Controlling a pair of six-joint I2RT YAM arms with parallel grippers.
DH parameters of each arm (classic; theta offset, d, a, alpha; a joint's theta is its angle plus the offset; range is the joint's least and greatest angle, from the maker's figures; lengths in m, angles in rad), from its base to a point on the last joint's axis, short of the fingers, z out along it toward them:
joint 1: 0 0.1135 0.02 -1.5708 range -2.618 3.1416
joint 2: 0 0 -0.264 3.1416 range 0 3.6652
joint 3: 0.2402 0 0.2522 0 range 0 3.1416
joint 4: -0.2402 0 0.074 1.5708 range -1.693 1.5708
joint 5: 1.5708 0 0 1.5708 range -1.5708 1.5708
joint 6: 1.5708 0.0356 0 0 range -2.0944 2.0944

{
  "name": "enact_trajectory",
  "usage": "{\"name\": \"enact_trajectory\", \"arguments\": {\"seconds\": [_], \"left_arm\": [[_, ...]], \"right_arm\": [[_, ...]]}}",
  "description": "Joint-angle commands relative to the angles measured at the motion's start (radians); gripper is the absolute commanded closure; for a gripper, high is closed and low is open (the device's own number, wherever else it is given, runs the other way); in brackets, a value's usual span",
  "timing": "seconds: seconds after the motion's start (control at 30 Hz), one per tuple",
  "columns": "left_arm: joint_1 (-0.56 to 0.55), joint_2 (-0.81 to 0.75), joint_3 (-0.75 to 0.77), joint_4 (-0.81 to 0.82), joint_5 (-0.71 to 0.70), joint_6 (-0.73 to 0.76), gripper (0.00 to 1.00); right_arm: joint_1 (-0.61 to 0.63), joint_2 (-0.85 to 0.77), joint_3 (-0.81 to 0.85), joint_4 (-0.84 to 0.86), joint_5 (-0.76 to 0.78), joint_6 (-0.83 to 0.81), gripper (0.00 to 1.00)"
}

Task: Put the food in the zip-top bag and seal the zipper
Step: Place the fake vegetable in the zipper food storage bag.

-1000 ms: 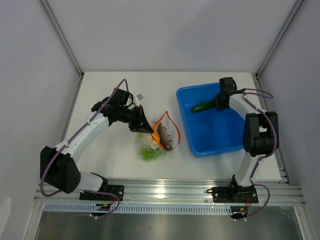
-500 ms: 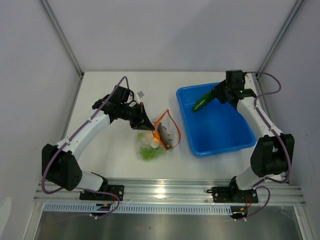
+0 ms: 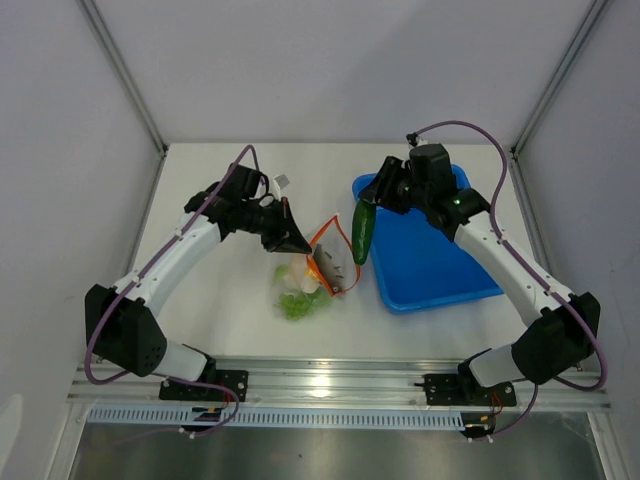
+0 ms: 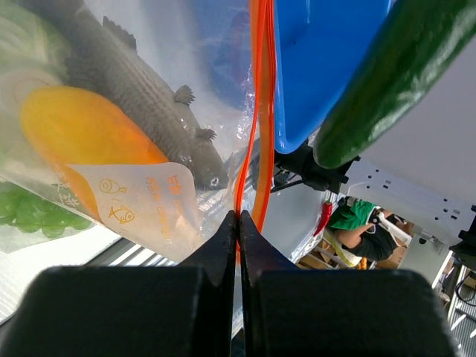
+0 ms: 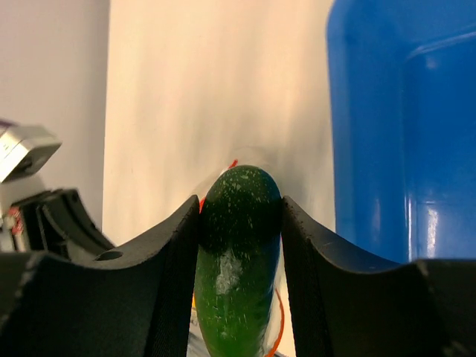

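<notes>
The clear zip-top bag lies on the table with its orange zipper mouth held up and open. My left gripper is shut on the zipper strip at the mouth's left edge. Through the plastic show a grey fish, a yellow-orange piece, green pieces and a white piece. My right gripper is shut on a green cucumber that hangs point-down just right of the bag's mouth. Its black fingers clamp the cucumber on both sides.
The blue tray stands right of the bag, under my right arm; its wall fills the right of the right wrist view. Metal frame posts rise at the table's back corners. An aluminium rail runs along the near edge.
My right arm has lifted the cucumber out of the blue tray and carried it left to beside the bag's mouth, turning it point-down. The left gripper keeps its hold on the zipper.
</notes>
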Motion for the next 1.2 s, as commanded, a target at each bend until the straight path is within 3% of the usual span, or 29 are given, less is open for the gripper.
{"name": "enact_trajectory", "arguments": {"seconds": [0.0, 0.17, 0.57, 0.83, 1.17], "left_arm": [[0.01, 0.004, 0.053, 0.006, 0.027, -0.026, 0.99], [0.01, 0.003, 0.053, 0.022, 0.035, -0.049, 0.99], [0.01, -0.014, 0.033, 0.067, 0.064, -0.114, 0.99], [0.01, -0.028, -0.009, 0.115, 0.09, -0.167, 0.99], [0.01, -0.031, -0.035, 0.174, 0.124, -0.22, 0.99]], "right_arm": [[0.008, -0.081, -0.023, 0.016, -0.079, -0.095, 1.0], [0.02, -0.093, -0.072, 0.074, -0.178, -0.109, 1.0], [0.045, 0.006, -0.054, 0.143, -0.19, 0.007, 1.0], [0.12, 0.046, -0.047, 0.097, 0.029, 0.041, 1.0], [0.241, 0.051, -0.067, 0.114, 0.174, -0.015, 1.0]]}}
